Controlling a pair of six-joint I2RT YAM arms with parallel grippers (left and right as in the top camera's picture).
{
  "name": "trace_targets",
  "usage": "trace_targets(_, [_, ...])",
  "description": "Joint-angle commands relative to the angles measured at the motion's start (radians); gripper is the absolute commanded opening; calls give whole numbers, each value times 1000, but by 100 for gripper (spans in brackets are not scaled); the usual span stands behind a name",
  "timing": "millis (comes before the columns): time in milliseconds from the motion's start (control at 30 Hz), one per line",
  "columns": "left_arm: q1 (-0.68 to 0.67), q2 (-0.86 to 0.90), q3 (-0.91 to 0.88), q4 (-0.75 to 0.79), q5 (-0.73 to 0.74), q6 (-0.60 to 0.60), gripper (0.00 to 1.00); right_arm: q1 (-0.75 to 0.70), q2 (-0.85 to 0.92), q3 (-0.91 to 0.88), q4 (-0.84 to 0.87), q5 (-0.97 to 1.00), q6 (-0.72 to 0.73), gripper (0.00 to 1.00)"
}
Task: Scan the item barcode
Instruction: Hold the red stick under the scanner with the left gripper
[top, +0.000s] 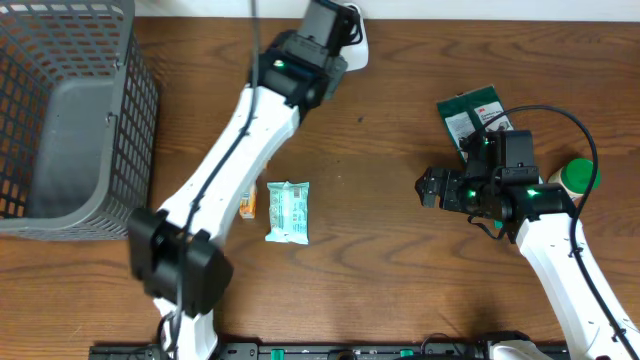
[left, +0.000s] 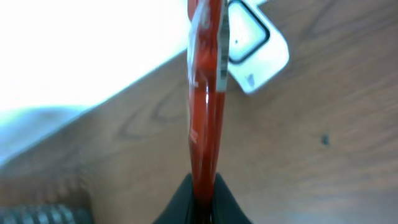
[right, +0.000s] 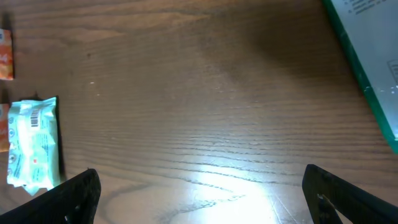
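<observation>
Red packet (left: 205, 124) is sitting right at the left wrist lens, edge-on, with the left end effector (left: 202, 198) clamping fully shut on one end of it. It's hanging over the far side of the table (left: 311, 155), just beside the white scanner (left: 256, 48).

Risks, biggest first:
- Scan missing: only the packet's thin edge is showing, so I can't tell which face is pointing at the scanner window. Barcode facing away or at a glancing angle means nothing is reading. Glossy film is throwing glare too.
- Packet slipping or swinging: the pinch is catching just a narrow strip, and the wrapper is looking slick and floppy. A fast wrist roll is likely bending it off line.
- Scanner getting bumped: it's looking light and loose near the table edge; a nudge is probably knocking it off aim.

Right end effector (top: 427, 189) is standing wide open, holding nothing, hovering over bare wood well apart from the scan.

Surface: brown wood-grain table, flat, slight sheen. Sitting on it: grey mesh basket (top: 140, 100) at the left, green packs (top: 468, 115) by the right arm, teal packet (top: 288, 212) mid-table, small orange packet (top: 249, 204) just beside that. Room past the far edge is blowing out to white; nothing readable.
</observation>
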Motion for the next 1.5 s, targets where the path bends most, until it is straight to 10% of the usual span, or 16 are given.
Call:
trace_targets(0, [16, 81, 20, 92, -59, 140, 7, -8, -7, 7, -2, 21, -17, 99])
trace_targets(700, [57, 478, 20, 708, -59, 446, 7, -7, -7, 7, -2, 21, -17, 99])
trace_targets(1467, [94, 497, 18, 763, -59, 416, 7, -8, -7, 7, -2, 21, -17, 99])
